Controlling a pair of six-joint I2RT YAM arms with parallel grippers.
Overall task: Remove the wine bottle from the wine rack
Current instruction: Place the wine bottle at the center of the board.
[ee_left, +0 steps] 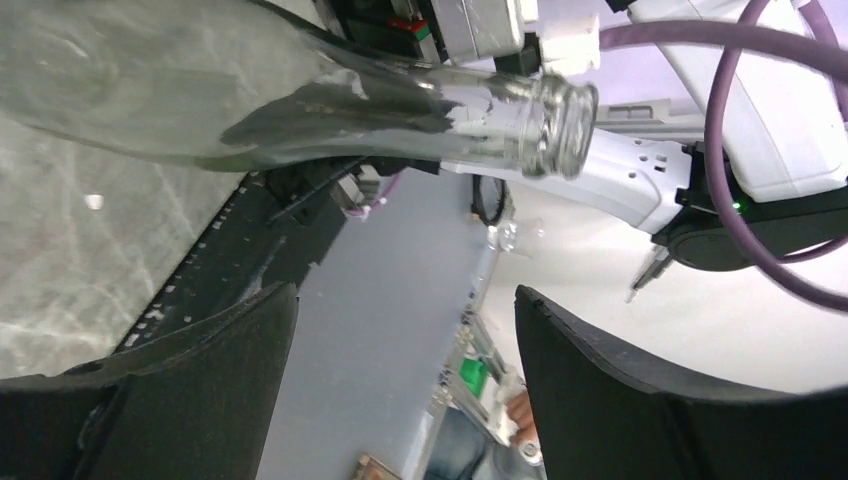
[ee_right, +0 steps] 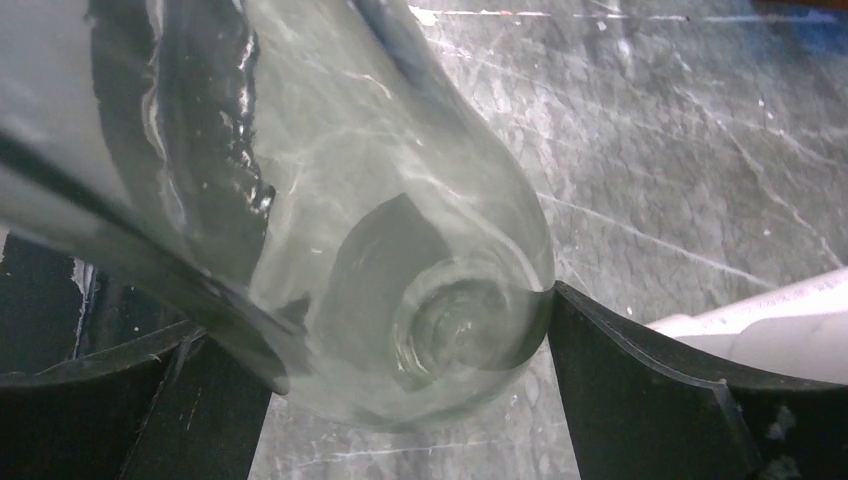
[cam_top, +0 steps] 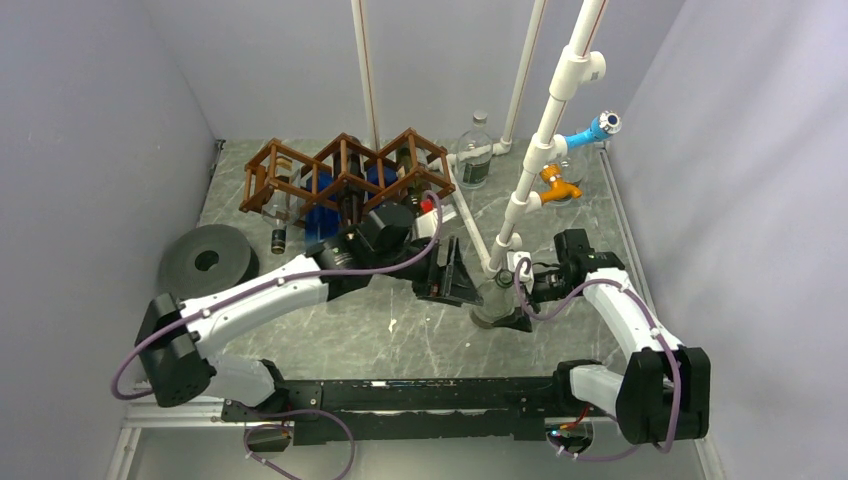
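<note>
- Between the two hands, well apart from the wine rack standing behind the left hand, the clear wine bottle is sitting low over the surface. I cannot tell whether it is touching down.
- The left hand is standing spread, with nothing between its pads. The bottle's neck and open mouth are crossing just ahead of its fingertips.
- The right hand is straddling the glass body, its fingers wide on either side. The pad on one side is touching the glass. I cannot tell whether the hand is squeezing or only cradling.
- The bottle is already lying clear of the rack, so the step in hand appears to be settling it under the right hand alone.
- Doing this well is probably calling for a firm, even press from both right pads before anything else moves, because smooth round glass is likely to be rolling or sliding in a loose hold.
- The left hand is best backing straight away from its fingertips, spread as it is, so that neither pad is clipping the neck.
- The right hand is best lowering slowly and letting go only once the bottle is resting steadily below it.
- The white pipe stand is rising just beside the right hand, so a sideways swing is risking a knock there.
</note>
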